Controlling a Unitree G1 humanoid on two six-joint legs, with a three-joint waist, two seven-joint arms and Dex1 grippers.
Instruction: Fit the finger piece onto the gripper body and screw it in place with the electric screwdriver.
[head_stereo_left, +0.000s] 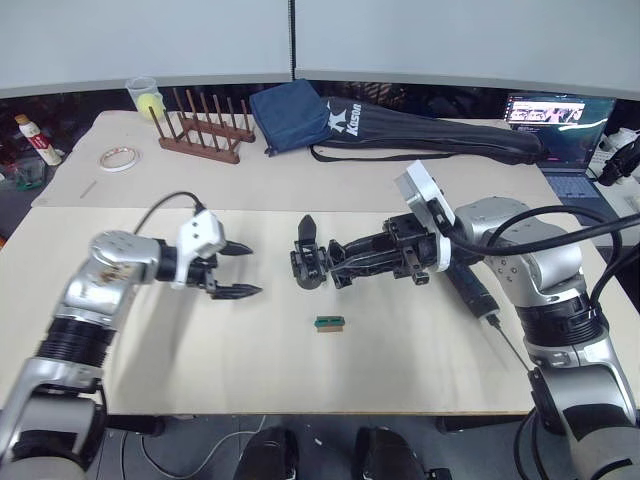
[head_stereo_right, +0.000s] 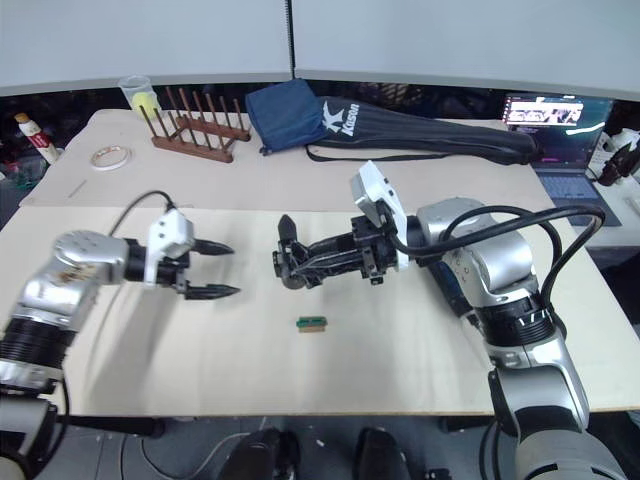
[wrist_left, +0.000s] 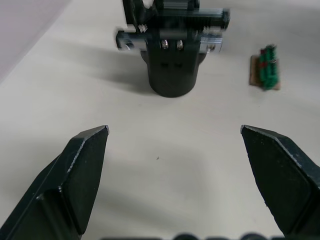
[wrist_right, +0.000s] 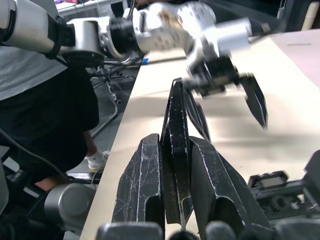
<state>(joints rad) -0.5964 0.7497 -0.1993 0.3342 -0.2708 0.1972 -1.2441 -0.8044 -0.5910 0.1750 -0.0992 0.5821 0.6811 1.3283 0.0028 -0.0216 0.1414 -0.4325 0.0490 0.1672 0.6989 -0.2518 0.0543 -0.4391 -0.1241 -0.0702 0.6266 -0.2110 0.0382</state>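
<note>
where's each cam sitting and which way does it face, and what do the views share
Left eye and right eye: on the head, looking forward and down over the table; both arms show, left gripper open.
Left wrist: along its open fingers at the gripper body and green block.
Right wrist: along the right gripper, shut on the finger piece, facing the left gripper.
Shared: gripper body and green block, head and left wrist.
</note>
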